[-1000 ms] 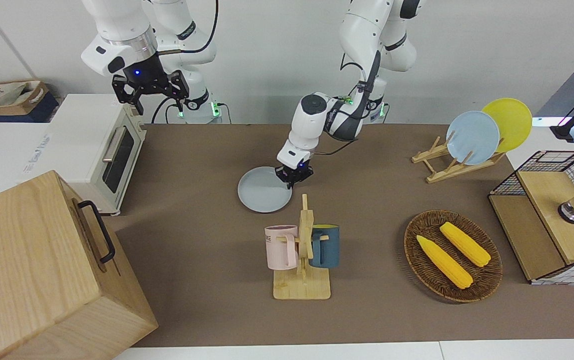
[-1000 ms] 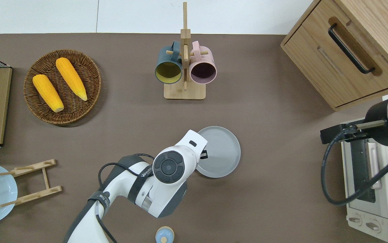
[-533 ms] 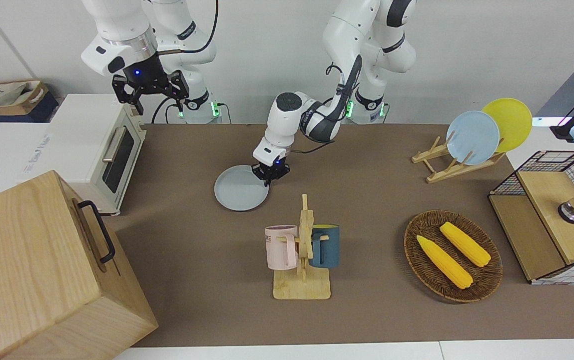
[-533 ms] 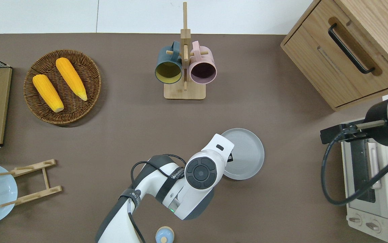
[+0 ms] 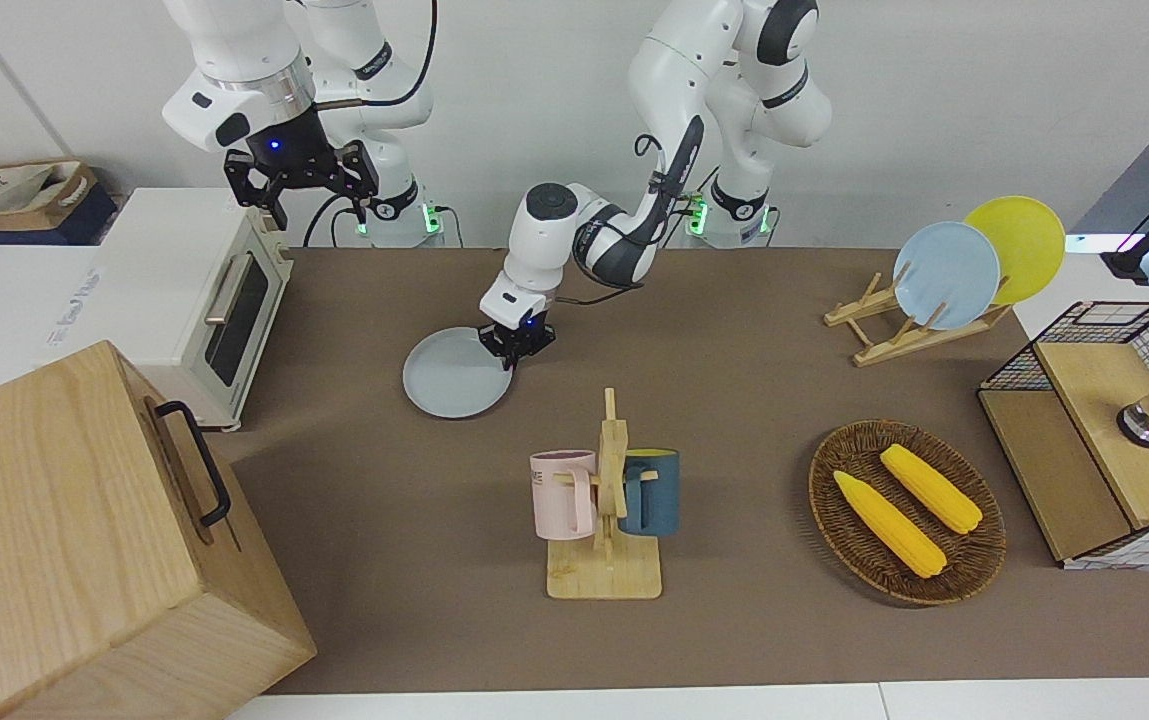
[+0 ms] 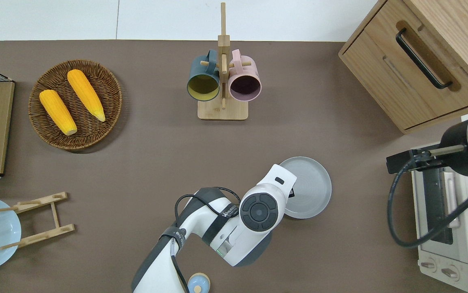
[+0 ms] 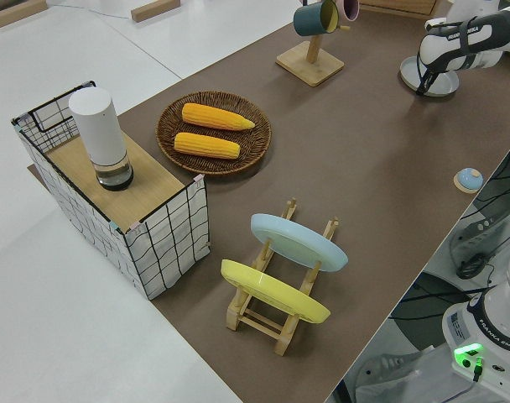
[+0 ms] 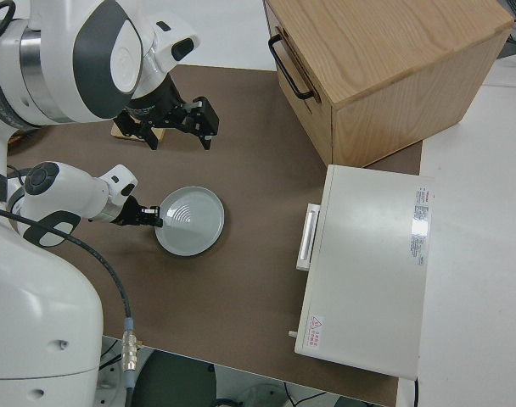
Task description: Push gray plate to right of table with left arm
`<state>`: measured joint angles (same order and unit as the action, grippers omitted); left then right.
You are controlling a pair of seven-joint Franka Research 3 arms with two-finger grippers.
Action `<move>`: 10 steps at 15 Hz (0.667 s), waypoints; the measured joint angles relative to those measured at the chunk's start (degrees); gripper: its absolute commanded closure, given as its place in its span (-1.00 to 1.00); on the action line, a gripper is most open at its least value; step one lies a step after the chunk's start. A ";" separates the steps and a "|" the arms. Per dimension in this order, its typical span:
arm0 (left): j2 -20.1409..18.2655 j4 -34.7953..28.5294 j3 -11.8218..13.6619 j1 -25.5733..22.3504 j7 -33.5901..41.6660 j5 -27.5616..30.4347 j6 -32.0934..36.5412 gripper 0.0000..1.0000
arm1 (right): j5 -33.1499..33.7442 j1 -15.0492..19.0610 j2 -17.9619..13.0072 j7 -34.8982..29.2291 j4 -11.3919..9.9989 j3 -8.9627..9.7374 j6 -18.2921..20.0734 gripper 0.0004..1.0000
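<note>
while the gray plate (image 5: pixel 454 373) is lying flat on the brown counter (image 5: pixel 734 400), the left pincer (image 5: pixel 514 340) is down at the plate's rim on the side toward the left arm's end of the counter, its tips touching the plate; whether its fingers are apart or together i cannot tell. the left arm (image 6: pixel 234 219) is bending low over the counter, its wrist covering part of the plate in the overhead view.

taking the gray plate as the landmark: the toaster oven (image 5: pixel 199 300) is sitting toward the right arm's end of the counter from it, well apart, with bare brown surface lying between them. the large wooden cabinet (image 6: pixel 421 61) with the black handle is standing farther from the robots than the plate and also toward the right arm's end. the wooden mug rack (image 5: pixel 606 520), carrying a pink mug (image 5: pixel 564 492) and a dark blue mug (image 5: pixel 650 490), is standing farther from the robots than the plate, near it but not touching. the wicker basket (image 5: pixel 974 560) holding two corn cobs (image 5: pixel 889 522), the plate rack (image 5: pixel 899 330) holding a sky-blue plate (image 5: pixel 946 275) and a yellow plate (image 5: pixel 1024 245), and the wire crate (image 5: pixel 1144 330) are all sitting well away toward the left arm's end.

the right arm is parked, its right pincer (image 5: pixel 302 185) hanging with fingers apart.
</note>
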<state>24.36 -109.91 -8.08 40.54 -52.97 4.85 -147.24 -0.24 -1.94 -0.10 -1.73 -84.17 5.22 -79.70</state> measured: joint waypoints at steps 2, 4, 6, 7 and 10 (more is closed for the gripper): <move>0.13 0.03 0.01 0.00 0.00 0.00 -0.01 -0.27 | 0.00 0.00 0.00 0.00 0.00 0.00 0.00 -0.97; 0.12 0.20 0.05 0.00 0.00 0.00 0.12 -0.55 | 0.00 0.00 0.00 0.00 0.00 0.00 0.00 -0.97; -0.08 0.40 0.15 0.00 0.07 0.00 0.83 -0.81 | 0.00 0.00 0.00 0.00 0.00 0.00 0.00 -0.97; -0.33 0.59 0.24 -0.01 0.15 0.00 1.36 -0.84 | 0.00 0.00 0.00 0.00 0.00 0.00 0.00 -0.97; -1.97 1.18 0.77 -0.25 1.75 0.00 4.92 -0.93 | 0.00 0.00 0.00 0.00 0.00 0.00 0.00 -0.97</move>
<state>22.39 -108.73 -7.31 40.30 -51.22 4.85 -142.32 -0.24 -1.94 -0.10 -1.73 -84.17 5.22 -79.70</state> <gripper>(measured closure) 0.079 0.013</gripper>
